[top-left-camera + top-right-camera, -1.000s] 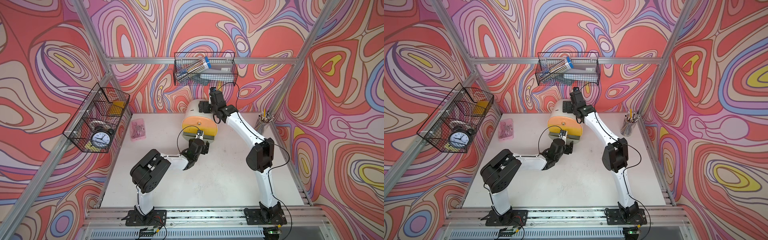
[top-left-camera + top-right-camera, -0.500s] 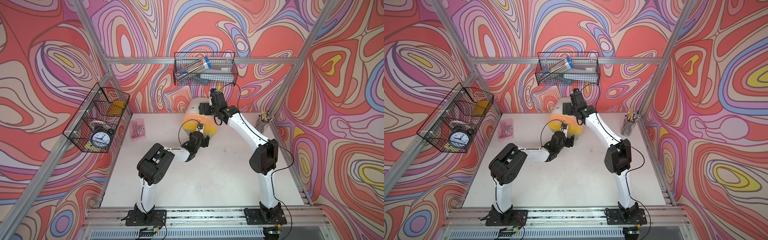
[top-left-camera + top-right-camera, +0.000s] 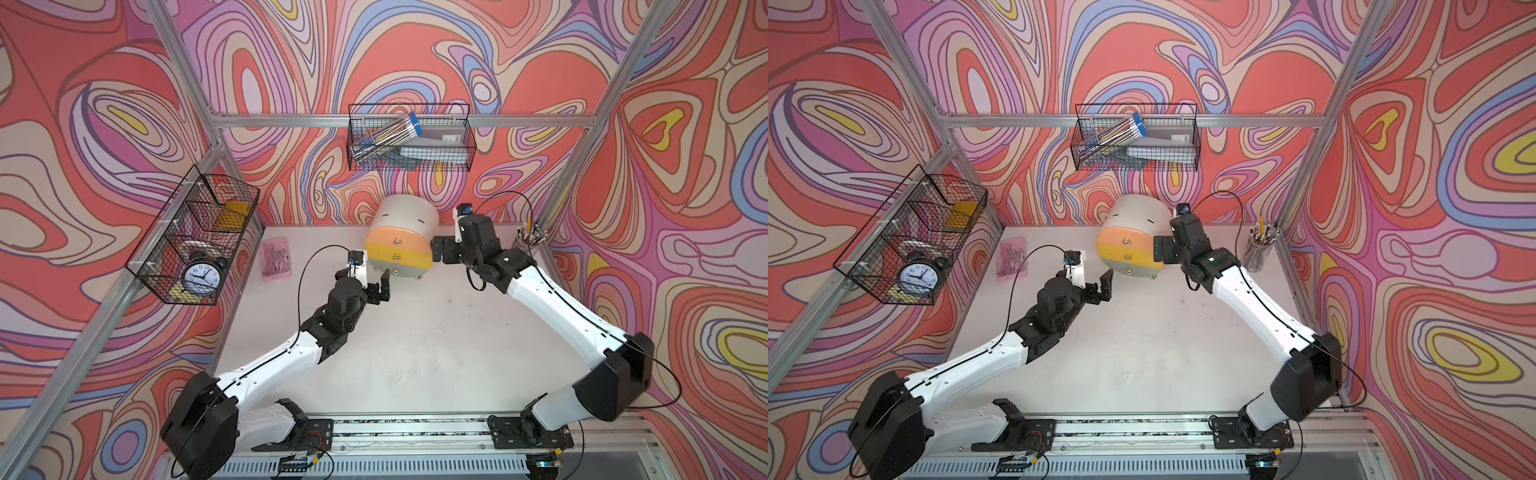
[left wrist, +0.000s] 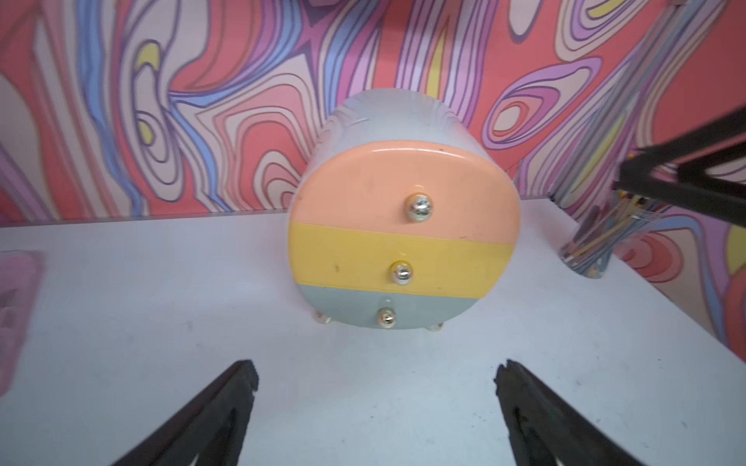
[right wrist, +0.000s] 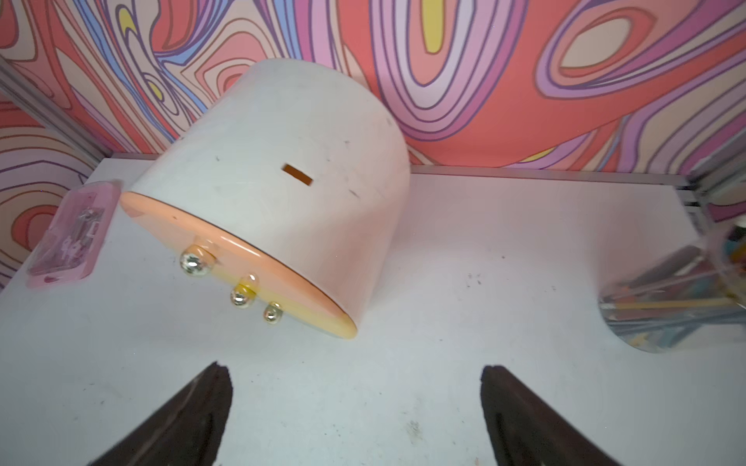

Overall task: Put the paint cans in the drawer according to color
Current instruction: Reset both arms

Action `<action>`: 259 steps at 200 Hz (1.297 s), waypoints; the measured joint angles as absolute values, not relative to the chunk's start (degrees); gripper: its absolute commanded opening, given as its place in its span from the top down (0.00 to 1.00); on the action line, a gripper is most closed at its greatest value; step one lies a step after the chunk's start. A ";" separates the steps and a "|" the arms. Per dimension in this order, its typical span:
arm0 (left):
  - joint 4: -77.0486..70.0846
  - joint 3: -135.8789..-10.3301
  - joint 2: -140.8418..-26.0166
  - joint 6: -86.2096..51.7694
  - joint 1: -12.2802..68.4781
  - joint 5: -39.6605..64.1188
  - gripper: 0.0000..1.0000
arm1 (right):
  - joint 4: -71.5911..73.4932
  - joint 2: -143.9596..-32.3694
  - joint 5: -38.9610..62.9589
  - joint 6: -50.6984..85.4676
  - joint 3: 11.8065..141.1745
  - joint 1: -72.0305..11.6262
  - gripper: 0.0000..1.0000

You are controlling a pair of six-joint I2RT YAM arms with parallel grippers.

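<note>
Gaping wide and empty, the left claw (image 4: 375, 375) shows two black, rough-edged fingers (image 4: 234, 387) near the small cream arch-shaped plastic chest of drawers (image 4: 403, 242), which stands at the back of the scuffed white counter (image 4: 161, 302). Its glossy peach, yellow and grey-green fronts sit flush, each with a round gold knob (image 4: 420, 207). The right claw (image 5: 355, 373), likewise spread and empty, hovers beside the chest's smooth curved shell.

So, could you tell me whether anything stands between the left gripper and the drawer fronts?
Nothing visible does. The left gripper is open and faces the drawer, with only bare table between them. The right gripper is off beside the drawer, out of that path.
</note>
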State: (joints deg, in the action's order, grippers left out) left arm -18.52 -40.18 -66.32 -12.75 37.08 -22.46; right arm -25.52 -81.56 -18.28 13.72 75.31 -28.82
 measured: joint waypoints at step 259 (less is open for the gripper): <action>-56.93 -19.81 -89.62 1.48 5.69 -19.55 0.01 | 60.05 -97.69 -8.01 0.25 27.09 -0.21 0.02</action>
